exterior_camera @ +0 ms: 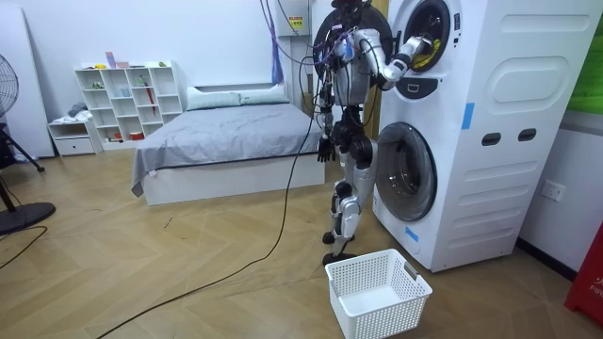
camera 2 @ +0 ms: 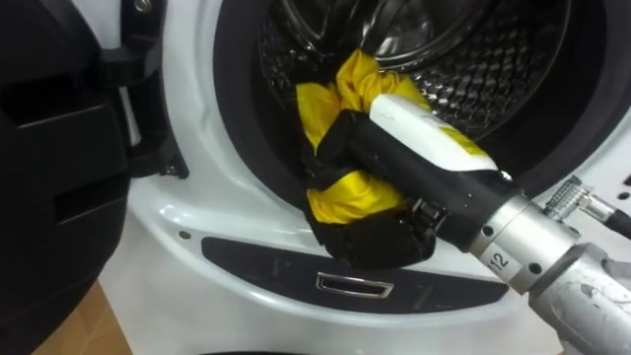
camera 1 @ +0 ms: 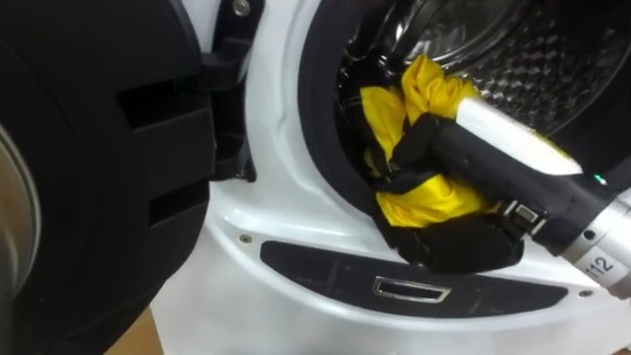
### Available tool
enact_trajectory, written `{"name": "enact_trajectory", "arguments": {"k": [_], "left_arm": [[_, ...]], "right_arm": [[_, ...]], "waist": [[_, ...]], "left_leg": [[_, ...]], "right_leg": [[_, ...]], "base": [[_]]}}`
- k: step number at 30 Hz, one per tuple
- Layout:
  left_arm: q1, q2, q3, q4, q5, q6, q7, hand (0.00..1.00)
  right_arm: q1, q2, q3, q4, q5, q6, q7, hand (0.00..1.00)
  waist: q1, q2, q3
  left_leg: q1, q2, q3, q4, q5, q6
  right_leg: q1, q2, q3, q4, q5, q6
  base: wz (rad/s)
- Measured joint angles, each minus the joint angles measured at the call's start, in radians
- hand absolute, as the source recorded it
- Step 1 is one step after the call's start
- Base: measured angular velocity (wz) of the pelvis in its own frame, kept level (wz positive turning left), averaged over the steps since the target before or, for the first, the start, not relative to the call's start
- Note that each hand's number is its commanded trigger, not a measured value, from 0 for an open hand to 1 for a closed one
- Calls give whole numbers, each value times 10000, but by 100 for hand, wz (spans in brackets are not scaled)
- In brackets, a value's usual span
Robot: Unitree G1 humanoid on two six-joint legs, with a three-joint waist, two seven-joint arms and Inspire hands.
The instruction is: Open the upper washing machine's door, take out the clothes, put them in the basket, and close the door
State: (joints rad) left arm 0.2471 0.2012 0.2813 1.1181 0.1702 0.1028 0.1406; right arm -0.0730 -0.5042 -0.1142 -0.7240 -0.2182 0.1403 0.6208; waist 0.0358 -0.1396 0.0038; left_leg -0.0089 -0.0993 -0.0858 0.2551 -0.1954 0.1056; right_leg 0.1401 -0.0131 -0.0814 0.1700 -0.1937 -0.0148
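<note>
1. While the robot stands upright at the front of the white washing machine stack (exterior_camera: 490,122), its right arm is raised into the upper unit's opening.
2. The upper unit's dark door (camera 1: 89,177) stands swung open at 9 o'clock of the opening.
3. The perforated metal drum (camera 1: 532,59) is exposed at 1 o'clock in the eye views.
4. A white laundry basket (exterior_camera: 377,294) sits on the wooden floor beside the robot's feet, in front of the lower unit.
5. The yellow-and-black garment (camera 1: 424,94) is bunched at the drum mouth, at 7 o'clock of the opening. The right hand's black finger lies over the lower seal.
6. The right hand (camera 1: 444,153) is closed, its fingers (camera 1: 402,148) curled round the yellow cloth.
7. The left hand (exterior_camera: 324,151) hangs at the robot's side; it is open.
</note>
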Motion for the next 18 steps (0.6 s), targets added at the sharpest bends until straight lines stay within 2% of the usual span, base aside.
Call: {"name": "enact_trajectory", "arguments": {"k": [4,8,15,18], "left_arm": [[-11,-2,-2,17,-2,-7,-53,0],[30,-55,-17,31,-2,-6,-22,0],[135,-86,224,23,221,-13,68,0],[199,-97,319,29,219,-17,90,0]], "right_arm": [[121,0,-590,11,84,18,-85,100],[408,40,-749,49,176,14,-335,100],[1208,344,-1440,44,799,-210,-840,100],[1413,364,-1539,46,1011,-303,-1217,100]], "waist": [[-18,8,-3],[-26,64,17],[-74,37,-2],[-87,38,-7]], "left_leg": [[46,16,99,-1,-1,2],[51,45,252,-47,-1,1],[141,53,293,-12,-12,18],[196,71,368,-26,-27,40]], "right_leg": [[-8,-5,11,-1,0,0],[3,-7,6,-12,0,1],[13,-9,42,13,4,6],[22,-3,250,24,18,30]], "base": [[-8],[-13],[-1],[-7]]}}
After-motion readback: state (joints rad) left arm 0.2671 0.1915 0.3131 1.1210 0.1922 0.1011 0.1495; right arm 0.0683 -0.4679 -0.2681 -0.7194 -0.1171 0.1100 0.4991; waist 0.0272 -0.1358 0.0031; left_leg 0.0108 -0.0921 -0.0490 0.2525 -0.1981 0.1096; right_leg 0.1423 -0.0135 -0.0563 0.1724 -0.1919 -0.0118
